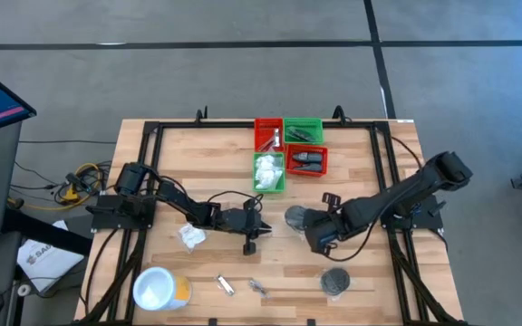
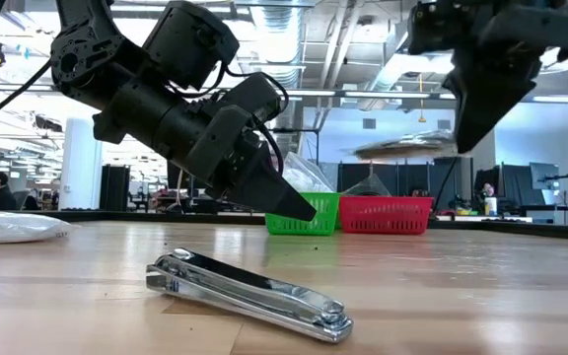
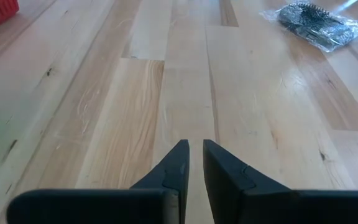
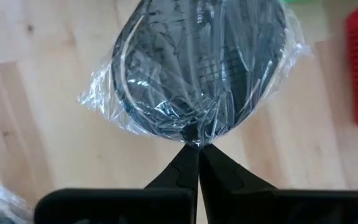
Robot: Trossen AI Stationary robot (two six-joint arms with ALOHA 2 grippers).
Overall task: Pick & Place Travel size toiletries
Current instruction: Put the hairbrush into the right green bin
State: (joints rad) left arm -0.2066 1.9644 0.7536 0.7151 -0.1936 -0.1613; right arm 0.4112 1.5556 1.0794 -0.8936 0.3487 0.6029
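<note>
A: From above, what is on the pale wooden slatted bench [image 1: 352, 163]?

B: Four small red and green plastic bins [image 1: 288, 145] sit at the far middle. The left hand [image 1: 259, 228] hovers near the centre, just beside a crumpled white plastic-wrapped packet [image 1: 191, 236]. The right hand [image 1: 303, 220] is at a black round disc in clear wrap [image 1: 295, 216]. A second wrapped black disc [image 1: 336, 282] lies at the near edge, with two small silver metal objects and a larger white round tub with an orange side [image 1: 159, 290] towards the near left corner.

A: And at bench height?

B: A shiny metal nail clipper [image 2: 249, 294] lies close to the camera (its lever slightly raised). Both arms hang above the boards; the green and red bins stand behind.

A: The left wrist camera?

B: The left hand's fingers [image 3: 176, 163] stand a narrow slit apart over bare boards, grasping nothing. A wrapped black disc [image 3: 314, 23] lies well ahead.

A: The right wrist camera?

B: The right hand [image 4: 197, 148] is clenched, fingertips pinching the gathered clear wrap of the black round disc [image 4: 197, 62] right at its edge.
</note>
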